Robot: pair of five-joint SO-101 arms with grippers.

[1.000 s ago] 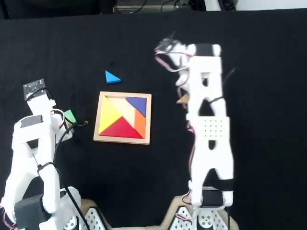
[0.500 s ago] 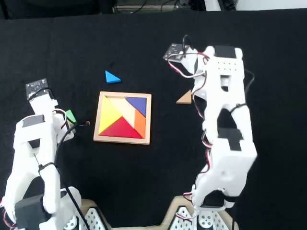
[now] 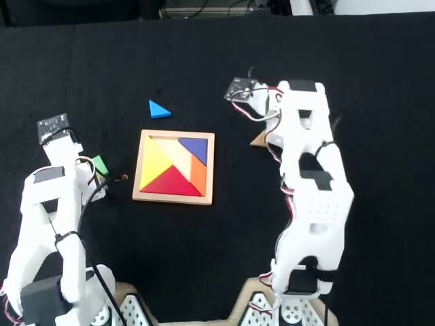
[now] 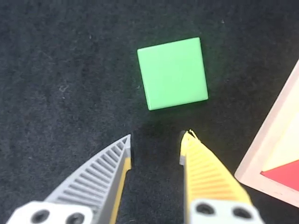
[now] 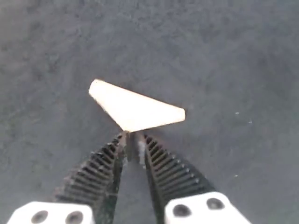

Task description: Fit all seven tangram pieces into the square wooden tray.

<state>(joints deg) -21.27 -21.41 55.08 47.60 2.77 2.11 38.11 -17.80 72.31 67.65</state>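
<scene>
Black cloth is covering my desk (image 3: 81, 61); the square wooden tray (image 3: 173, 199) is lying partly filled. My right claw (image 5: 134, 140) is sitting nearly closed at the pale wooden triangle (image 5: 135, 111); my left claw (image 4: 155, 140) is gaping before the green square tile (image 4: 172, 73). Pickup step, I judge: the right needs spreading.

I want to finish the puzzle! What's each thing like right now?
Tray, partly filled, gap left.
Green square, loose beside the tray.
Blue triangle, loose outside the tray.
Tan triangle, loose outside the tray.
Left gripper, open, empty.
Right gripper, shut, tips at the tan triangle.
</scene>
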